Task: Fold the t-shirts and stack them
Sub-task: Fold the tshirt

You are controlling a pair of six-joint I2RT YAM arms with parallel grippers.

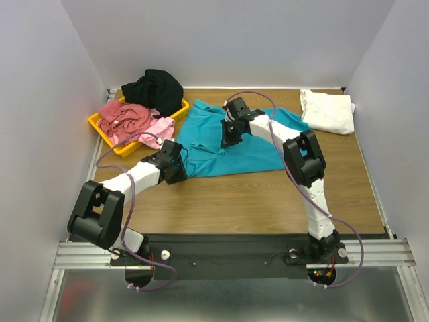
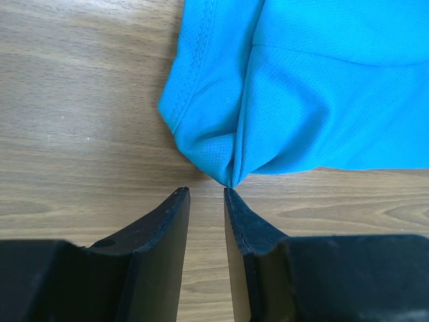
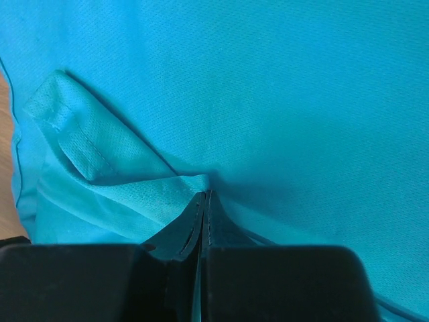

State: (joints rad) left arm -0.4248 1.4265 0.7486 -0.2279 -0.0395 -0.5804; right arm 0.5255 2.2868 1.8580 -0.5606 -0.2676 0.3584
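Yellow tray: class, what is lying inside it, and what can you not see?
A dusty red shirt and a pink shirt fill the yellow tray; a black shirt is heaped over its far end. They hide the tray's floor.

Legend: no legible text, label, brand, number or sign in any view; the teal t-shirt (image 1: 203, 136), yellow tray (image 1: 104, 135) and bench (image 1: 234, 201) bear plain, unmarked surfaces.

The teal shirt (image 2: 322, 87) is soft cloth with tiny holes. The table (image 2: 80, 100) is smooth wood. The tray (image 1: 106, 137) is plastic.
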